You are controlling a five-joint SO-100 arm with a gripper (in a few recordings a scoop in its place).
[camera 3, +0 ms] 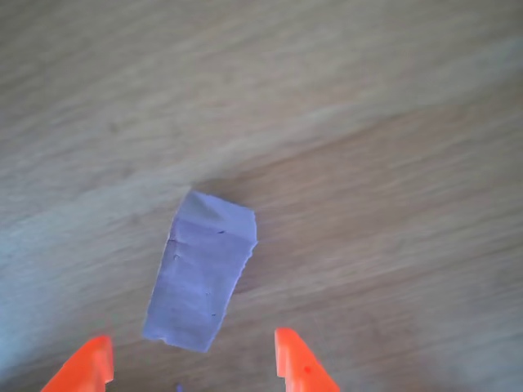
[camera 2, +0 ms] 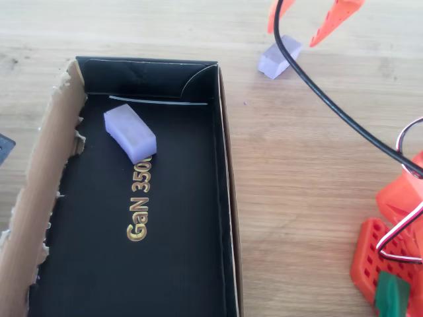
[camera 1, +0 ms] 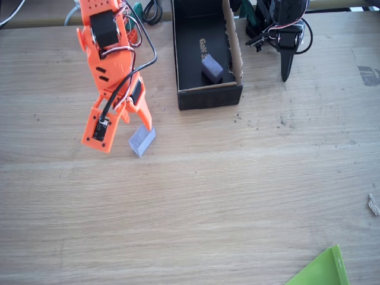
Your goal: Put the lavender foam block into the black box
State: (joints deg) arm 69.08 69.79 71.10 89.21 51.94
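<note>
The lavender foam block (camera 1: 141, 141) lies on the wooden table, left of and in front of the black box (camera 1: 179, 71). My orange gripper (camera 1: 138, 123) hangs open just over it. In the wrist view the block (camera 3: 203, 269) lies slightly slanted ahead of the gripper (camera 3: 192, 371), with one fingertip on each side of its near end and nothing gripped. The overhead view shows the block (camera 2: 279, 58) a short way from the box, under the gripper (camera 2: 293, 34). A darker purple block (camera 1: 212, 68) lies inside the box, near the gold lettering (camera 2: 140, 208).
The box has a torn brown cardboard side (camera 2: 39, 198). A lime-green sheet corner (camera 1: 323, 270) sits at the table's front right edge. My arm's black cable (camera 2: 344, 112) crosses the overhead view. Bare wood (camera 1: 237, 190) surrounds the block.
</note>
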